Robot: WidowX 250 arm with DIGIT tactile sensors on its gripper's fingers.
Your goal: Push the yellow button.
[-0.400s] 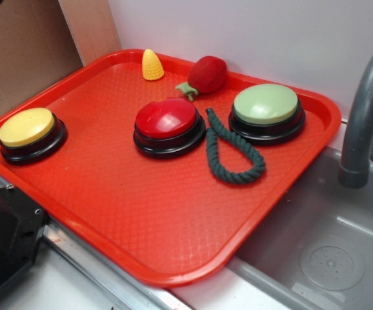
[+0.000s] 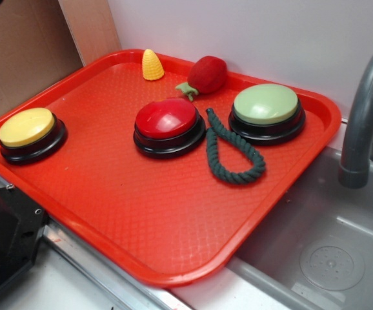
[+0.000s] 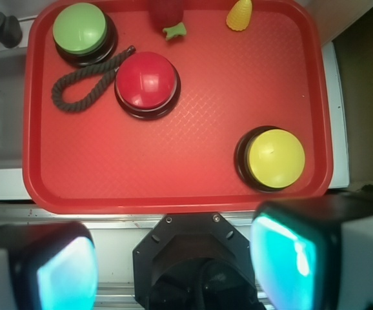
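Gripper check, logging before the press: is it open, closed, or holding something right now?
Gripper: open, jaws spread wide and empty, above the near edge of the red plastic tray, not touching the domed yellow button.

Toy kitchen set-up for robot trials: grey plastic sink basin (image 2: 328, 252) with moulded drain, grey faucet (image 2: 364, 116), red cafeteria tray (image 2: 141, 213) beside it, cardboard panel (image 2: 19, 58) behind, plain white wall (image 2: 270, 39).
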